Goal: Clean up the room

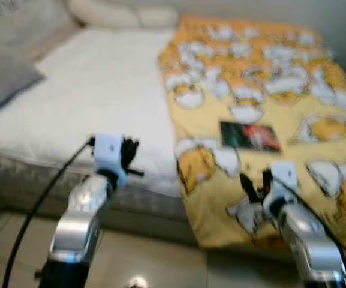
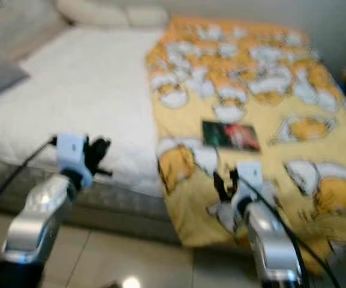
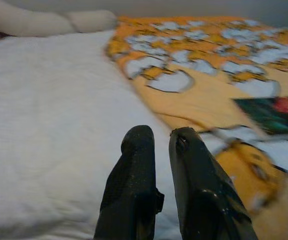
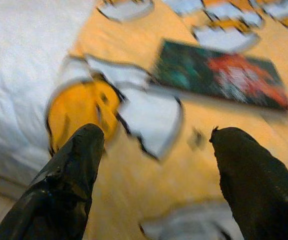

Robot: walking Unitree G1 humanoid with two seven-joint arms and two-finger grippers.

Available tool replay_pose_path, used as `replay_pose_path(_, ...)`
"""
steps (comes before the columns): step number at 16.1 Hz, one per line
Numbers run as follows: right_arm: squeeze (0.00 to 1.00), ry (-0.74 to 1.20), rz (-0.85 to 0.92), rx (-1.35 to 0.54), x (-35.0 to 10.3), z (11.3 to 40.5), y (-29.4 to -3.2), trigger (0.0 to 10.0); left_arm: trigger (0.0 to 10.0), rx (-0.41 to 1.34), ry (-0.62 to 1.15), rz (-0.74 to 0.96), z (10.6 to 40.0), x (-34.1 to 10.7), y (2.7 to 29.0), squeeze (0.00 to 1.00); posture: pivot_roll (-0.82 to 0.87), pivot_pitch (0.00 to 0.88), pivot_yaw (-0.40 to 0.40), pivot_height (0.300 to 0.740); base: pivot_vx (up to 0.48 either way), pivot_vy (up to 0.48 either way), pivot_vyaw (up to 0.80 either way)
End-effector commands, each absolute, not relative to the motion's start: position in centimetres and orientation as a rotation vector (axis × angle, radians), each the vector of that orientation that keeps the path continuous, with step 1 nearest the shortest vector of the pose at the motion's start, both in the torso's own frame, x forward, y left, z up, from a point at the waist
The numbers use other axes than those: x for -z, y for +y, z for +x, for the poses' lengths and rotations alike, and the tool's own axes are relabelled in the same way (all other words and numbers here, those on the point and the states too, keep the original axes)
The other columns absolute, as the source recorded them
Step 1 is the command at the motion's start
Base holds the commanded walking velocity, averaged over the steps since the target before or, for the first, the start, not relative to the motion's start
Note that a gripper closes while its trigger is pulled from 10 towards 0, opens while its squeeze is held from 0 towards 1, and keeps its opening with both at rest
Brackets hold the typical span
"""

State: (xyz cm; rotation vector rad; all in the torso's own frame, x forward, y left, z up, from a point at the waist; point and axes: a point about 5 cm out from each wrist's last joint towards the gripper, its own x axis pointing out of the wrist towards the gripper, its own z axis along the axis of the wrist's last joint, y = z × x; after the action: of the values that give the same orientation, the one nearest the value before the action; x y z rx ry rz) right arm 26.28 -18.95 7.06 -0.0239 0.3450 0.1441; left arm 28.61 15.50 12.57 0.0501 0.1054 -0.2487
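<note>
Bed: your head cameras look down on a bed (image 1: 83,102) with a white mattress cover; its near edge runs just beyond both arms.
Blanket: a yellow blanket (image 1: 268,84) printed with white and orange cartoon shapes covers the robot's right half of the bed and hangs over the near edge.
Book: a flat book (image 1: 249,135) with a dark green and red cover lies on the blanket, near the front edge and ahead of your right arm. Blur hides what its cover shows.
Left gripper: your left gripper (image 3: 158,137) hangs above the white cover, near the blanket's edge. Its jaws stand nearly together, with only a thin gap between the black fingers (image 3: 136,170). They hold nothing and touch nothing.
Right gripper: your right gripper (image 4: 156,135) is over the blanket's front part, just short of the book. Its jaws stand wide apart, nothing between them but blanket below; the fingertips (image 4: 86,137) are clear of the book.
Pillows: pale pillows (image 1: 122,13) lie along the far end of the bed.
Grey cushion: it (image 1: 2,78) sits at the bed's left side.
Floor: light tiles (image 1: 149,258) show under the arms.
</note>
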Motion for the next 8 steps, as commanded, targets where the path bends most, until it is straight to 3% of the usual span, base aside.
replay_pose_path(1,0.00,0.338,-0.016,-0.167,-7.15,26.41,-18.12,10.0,10.0,0.234,0.113,0.054,28.60,-12.45,16.12,0.00,-0.01,0.000,0.008,0.740,0.375,0.000,0.00)
replay_pose_path(2,0.00,0.340,-0.012,-0.167,-7.13,26.41,-18.13,10.0,10.0,0.235,0.114,0.053,28.59,-12.43,16.10,0.00,-0.01,0.000,0.008,0.740,0.375,0.000,0.00)
replay_pose_path(7,0.00,0.346,0.007,-0.136,-7.18,26.56,-18.57,10.0,10.0,0.263,0.118,0.049,28.56,-12.34,15.80,0.00,-0.01,0.000,0.011,0.740,0.377,0.000,-0.79)
replay_pose_path(8,0.00,0.346,0.008,-0.132,-7.17,26.56,-18.55,10.0,10.0,0.267,0.119,0.049,28.54,-12.30,15.78,0.00,-0.01,0.000,0.011,0.740,0.375,0.000,0.00)
